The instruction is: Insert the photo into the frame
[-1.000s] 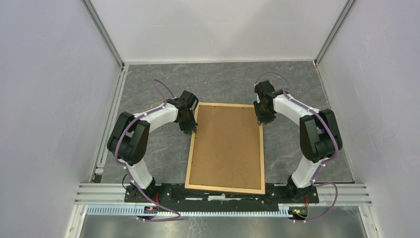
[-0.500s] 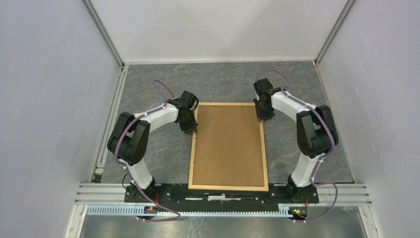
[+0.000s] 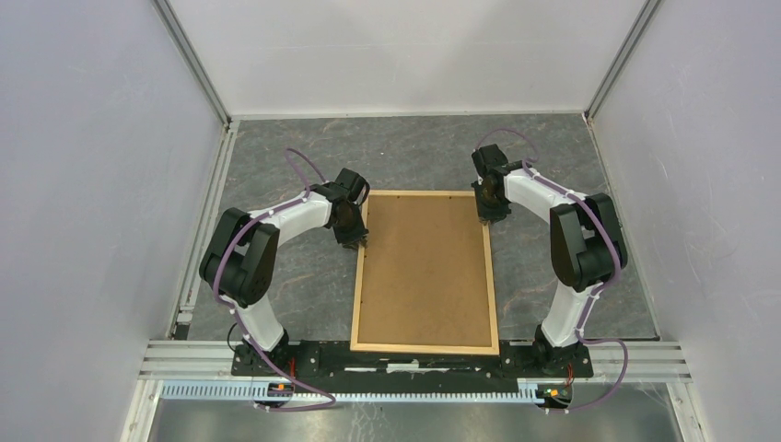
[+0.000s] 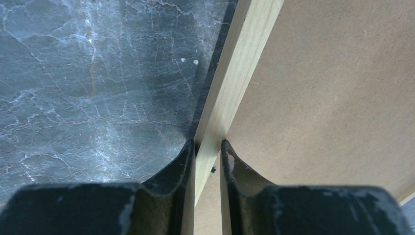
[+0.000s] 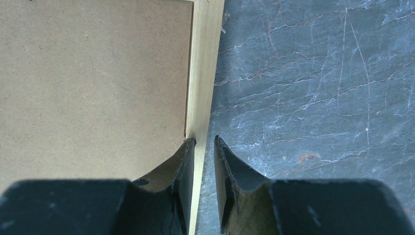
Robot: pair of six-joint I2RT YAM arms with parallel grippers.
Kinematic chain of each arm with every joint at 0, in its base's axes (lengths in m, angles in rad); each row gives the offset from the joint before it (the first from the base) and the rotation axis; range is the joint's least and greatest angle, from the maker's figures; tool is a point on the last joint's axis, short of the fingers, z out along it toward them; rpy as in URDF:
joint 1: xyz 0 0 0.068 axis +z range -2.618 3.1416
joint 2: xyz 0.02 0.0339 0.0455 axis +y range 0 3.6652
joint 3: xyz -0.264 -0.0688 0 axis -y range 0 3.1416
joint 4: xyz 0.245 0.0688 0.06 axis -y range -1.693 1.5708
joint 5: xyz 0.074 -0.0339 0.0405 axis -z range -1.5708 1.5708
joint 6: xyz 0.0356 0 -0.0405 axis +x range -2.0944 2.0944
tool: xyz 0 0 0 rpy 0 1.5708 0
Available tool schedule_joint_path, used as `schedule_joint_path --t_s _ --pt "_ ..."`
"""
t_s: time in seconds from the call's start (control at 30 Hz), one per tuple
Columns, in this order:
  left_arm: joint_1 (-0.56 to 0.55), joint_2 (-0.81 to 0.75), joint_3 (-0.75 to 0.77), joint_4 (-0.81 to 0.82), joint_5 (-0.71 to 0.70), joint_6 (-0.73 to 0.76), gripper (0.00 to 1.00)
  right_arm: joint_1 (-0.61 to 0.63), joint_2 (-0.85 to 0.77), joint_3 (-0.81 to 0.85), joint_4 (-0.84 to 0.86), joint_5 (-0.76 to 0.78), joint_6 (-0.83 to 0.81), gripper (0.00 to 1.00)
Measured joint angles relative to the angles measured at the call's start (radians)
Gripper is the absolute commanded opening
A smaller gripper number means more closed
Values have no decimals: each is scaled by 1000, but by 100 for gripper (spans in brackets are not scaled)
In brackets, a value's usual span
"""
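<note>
The frame (image 3: 356, 276), thin light wood, lies flat on the grey stone table with a plain brown backing board (image 3: 425, 267) filling it. The photo is hidden. My left gripper (image 3: 353, 241) sits on the left rail near the far corner. In the left wrist view it (image 4: 208, 143) is shut on that wooden rail (image 4: 244, 44), one finger outside and one over the board. My right gripper (image 3: 488, 217) is at the right rail close to the far right corner. Its jaws (image 5: 205, 139) straddle the rail (image 5: 203, 58) and are only part shut.
White walls enclose the table on three sides. A metal rail (image 3: 414, 354) with both arm bases runs along the near edge, right at the frame's near side. Bare stone surface (image 3: 295, 276) lies left, right and beyond the frame.
The frame's near end swung right and it now lies square to the table. My right gripper shifted slightly toward the far corner and narrowed over the right rail. The left gripper kept its hold.
</note>
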Motion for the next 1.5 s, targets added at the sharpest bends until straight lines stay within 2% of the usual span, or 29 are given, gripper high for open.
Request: schedule_joint_path --t_s 1.5 --pt "0 0 -1 2 1 0 2 -4 17 -2 29 -34 8 27"
